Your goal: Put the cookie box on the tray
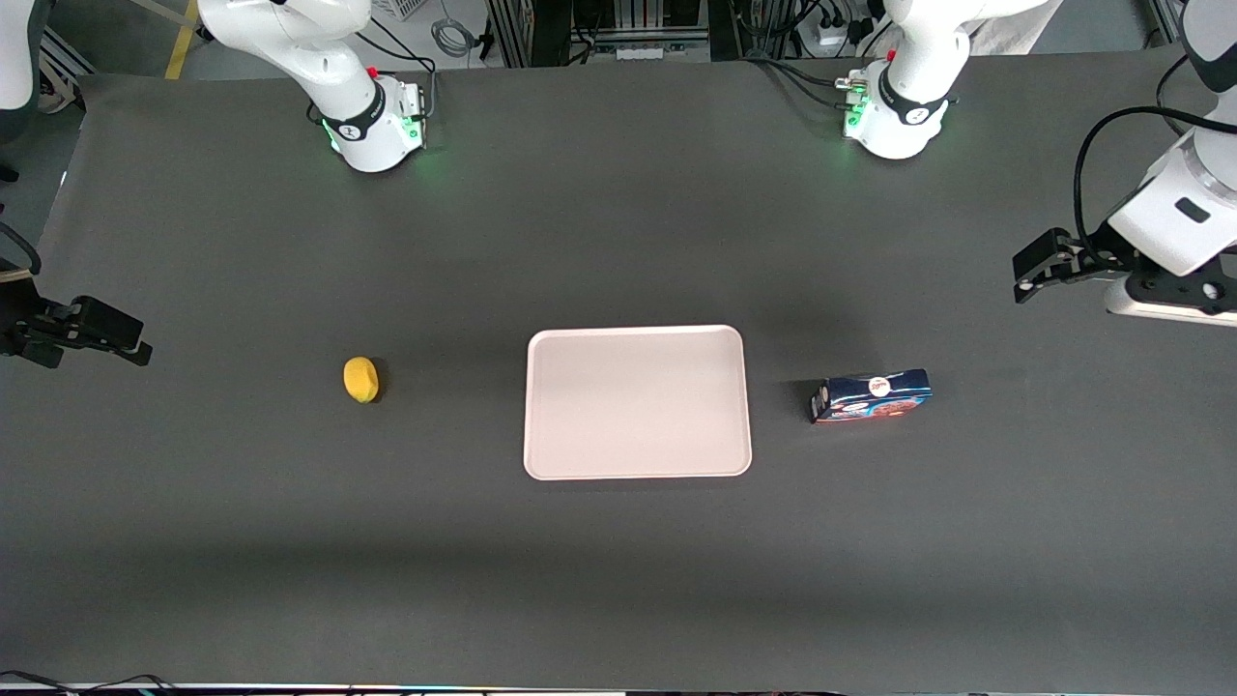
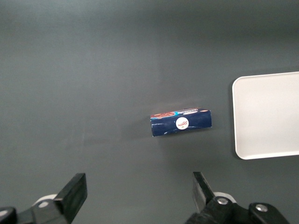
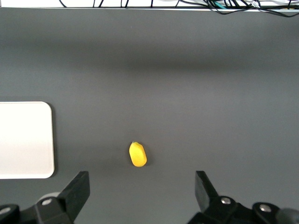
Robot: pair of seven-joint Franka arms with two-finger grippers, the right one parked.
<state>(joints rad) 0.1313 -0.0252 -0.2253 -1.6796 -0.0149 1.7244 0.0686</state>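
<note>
With the cookie box [image 1: 872, 395] lying at the tray's [image 1: 638, 469] three o'clock, the released, empty end effector [image 1: 1026, 277] must descend to grasp it.

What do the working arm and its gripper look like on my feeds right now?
The left arm has glossy white rounded shells with dark joint bands, a black cable looping over its wrist, and a white base glowing green. Its gripper is matte black with two wedge-shaped fingers, silver screw heads on the finger mounts. It sits open above the bare mat, short of the cookie box beside the tray.
</note>
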